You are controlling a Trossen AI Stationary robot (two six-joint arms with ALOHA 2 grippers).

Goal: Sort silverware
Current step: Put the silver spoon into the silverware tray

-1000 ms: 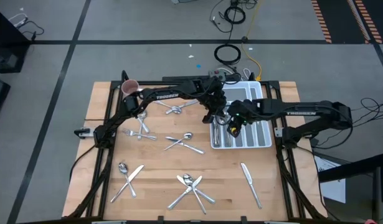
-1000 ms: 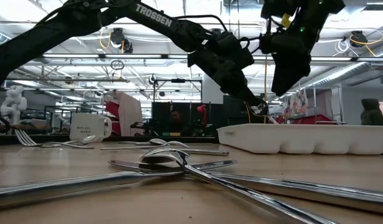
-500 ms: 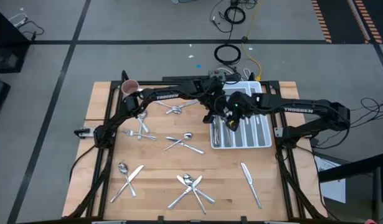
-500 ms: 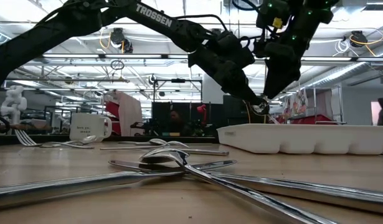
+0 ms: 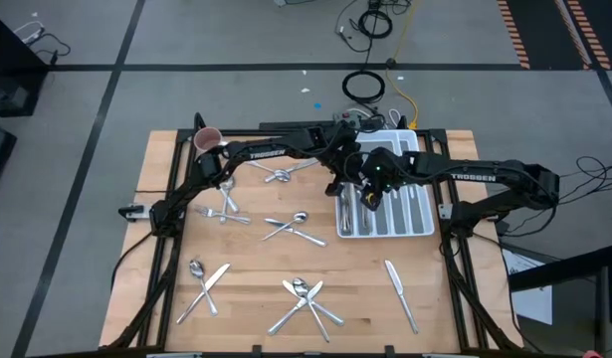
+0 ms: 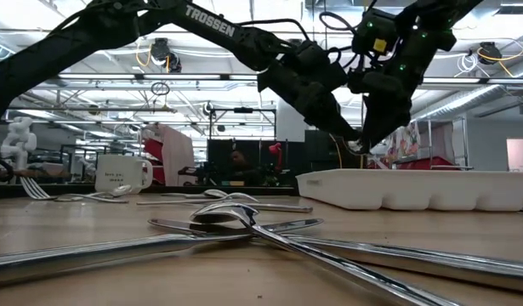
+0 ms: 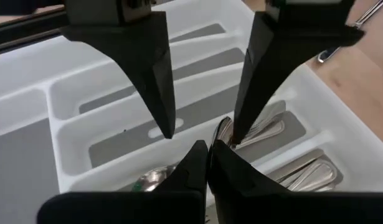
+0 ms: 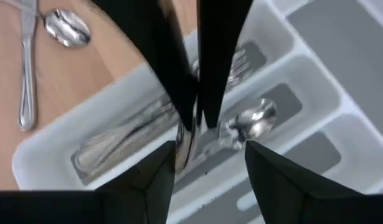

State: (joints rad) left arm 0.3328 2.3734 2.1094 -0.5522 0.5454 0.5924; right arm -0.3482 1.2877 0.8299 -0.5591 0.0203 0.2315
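The right end effector (image 5: 368, 199) has slid across the white cutlery tray (image 5: 425, 225) to meet the left end effector (image 5: 346, 188), fingers spread either side; the left pinches a spoon (image 8: 186, 148) upright over the tray, seemingly for handover; other silverware (image 5: 304, 296) lies scattered on the worktop (image 5: 246, 308).

- high view: even, bright overhead light; soft short shadows under the arms on the wooden table (image 5: 256, 249).
- low view: ceiling strip lights (image 6: 235, 78) glare in the room behind; the nearest silverware (image 6: 244, 225) is blurred and streaked with reflections.
- left wrist view: dark fingers (image 7: 147, 62) sharp-edged, the white tray (image 7: 29, 124) evenly lit.
- right wrist view: soft throughout; a spoon (image 8: 250, 121) glints.
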